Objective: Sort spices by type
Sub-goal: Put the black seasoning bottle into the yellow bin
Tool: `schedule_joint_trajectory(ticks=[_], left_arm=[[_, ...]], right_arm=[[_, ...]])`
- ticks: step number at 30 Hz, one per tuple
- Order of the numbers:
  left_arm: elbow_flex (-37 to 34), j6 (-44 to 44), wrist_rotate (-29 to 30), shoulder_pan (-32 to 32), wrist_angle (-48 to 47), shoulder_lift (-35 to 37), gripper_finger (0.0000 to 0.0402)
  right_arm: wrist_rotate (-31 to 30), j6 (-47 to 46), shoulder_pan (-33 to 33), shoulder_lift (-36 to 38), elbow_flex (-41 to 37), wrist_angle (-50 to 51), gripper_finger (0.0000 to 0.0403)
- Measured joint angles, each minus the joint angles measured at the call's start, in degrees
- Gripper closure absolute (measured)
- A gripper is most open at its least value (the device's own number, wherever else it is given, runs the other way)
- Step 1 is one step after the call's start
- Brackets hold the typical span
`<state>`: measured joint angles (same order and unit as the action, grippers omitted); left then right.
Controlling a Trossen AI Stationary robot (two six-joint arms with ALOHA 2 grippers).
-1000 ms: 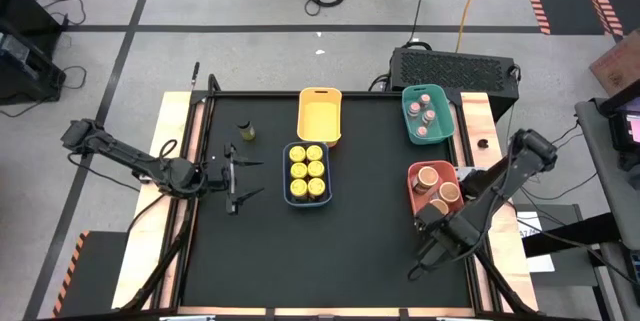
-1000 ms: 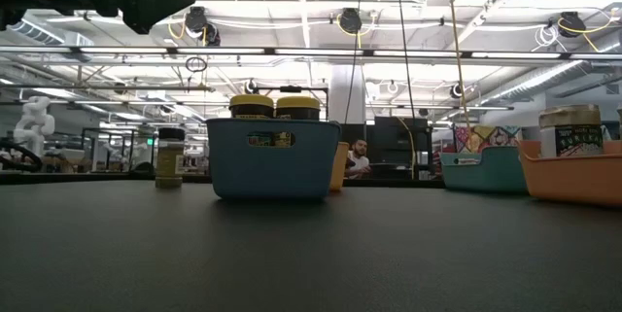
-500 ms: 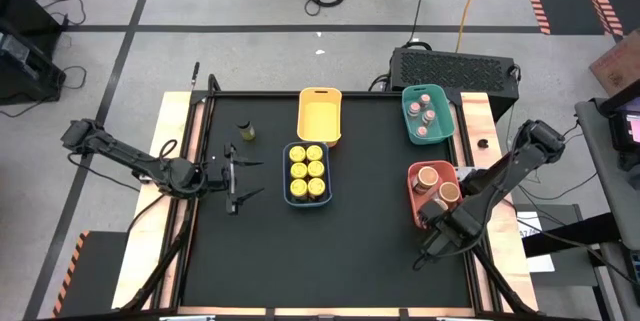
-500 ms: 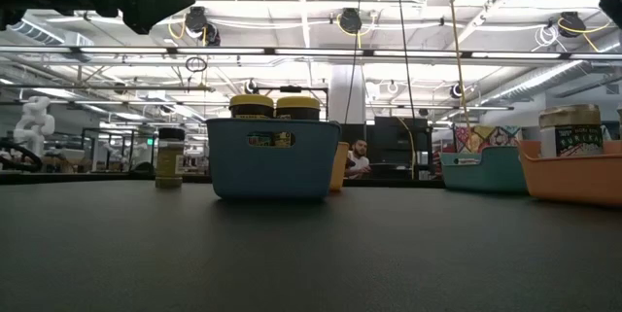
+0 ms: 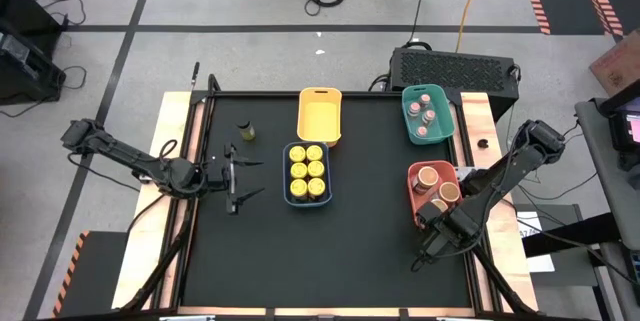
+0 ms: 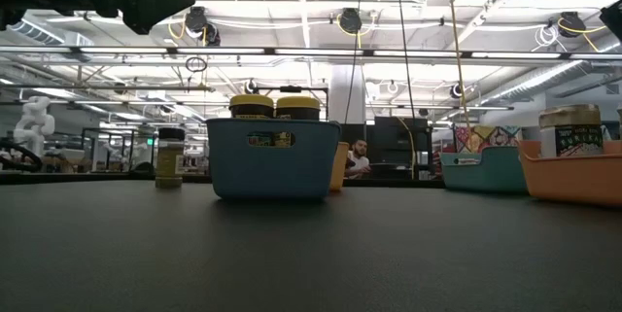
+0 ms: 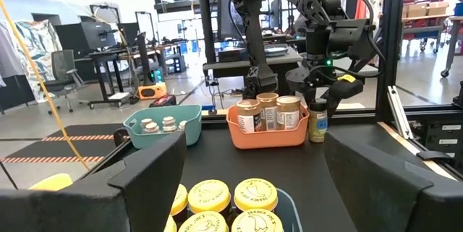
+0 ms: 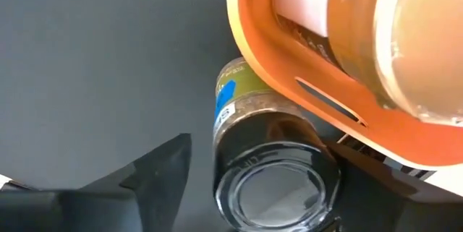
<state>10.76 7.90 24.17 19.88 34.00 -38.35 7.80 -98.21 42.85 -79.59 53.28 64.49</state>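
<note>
My right gripper (image 8: 264, 167) points down at the near side of the red tray (image 5: 418, 173), open, with one finger on either side of a dark-lidded spice jar (image 8: 271, 167). That jar (image 7: 317, 121) stands upright on the table against the tray's wall. Whether a finger touches it does not show. My left gripper (image 5: 255, 177) waits open at the table's left edge, level and holding nothing. A second dark-lidded jar (image 5: 245, 132) stands alone on the table at the far left.
A blue tray (image 5: 306, 198) holds several yellow-lidded jars. Behind it stands a yellow tray (image 5: 319, 114). A teal tray (image 5: 412, 111) at the far right holds four pinkish-lidded jars. The red tray holds wide tubs (image 7: 264, 113). The table's near half is bare black mat.
My right gripper has come down toward the table at the near side of the red tray, over the dark-lidded jar. The jar and the trays have stayed where they were.
</note>
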Motion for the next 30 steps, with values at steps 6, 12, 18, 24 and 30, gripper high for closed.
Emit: schedule_joint_trajectory(ticks=[6,12,18,24,30], left_arm=[[0.0,0.0,0.02,0.0,0.0,0.01,0.0072],[0.0,0.0,0.03,0.0,0.0,0.02,0.0072],[0.0,0.0,0.04,0.0,0.04,0.02,0.0072],[0.0,0.0,0.04,0.0,0.2,0.02,0.0072],[0.0,0.29,0.04,0.0,0.35,0.02,0.0072]], right_arm=[[0.39,1.16,-0.01,0.02,0.06,0.0,0.0195],[1.55,2.6,-0.02,0.0,3.03,-0.15,0.0223],[1.12,2.35,-1.36,0.0,8.35,-4.29,0.0219],[-1.95,10.55,-6.67,-1.39,12.98,-8.87,0.0221],[-1.91,29.02,-17.05,-6.31,22.05,-6.84,0.0221]])
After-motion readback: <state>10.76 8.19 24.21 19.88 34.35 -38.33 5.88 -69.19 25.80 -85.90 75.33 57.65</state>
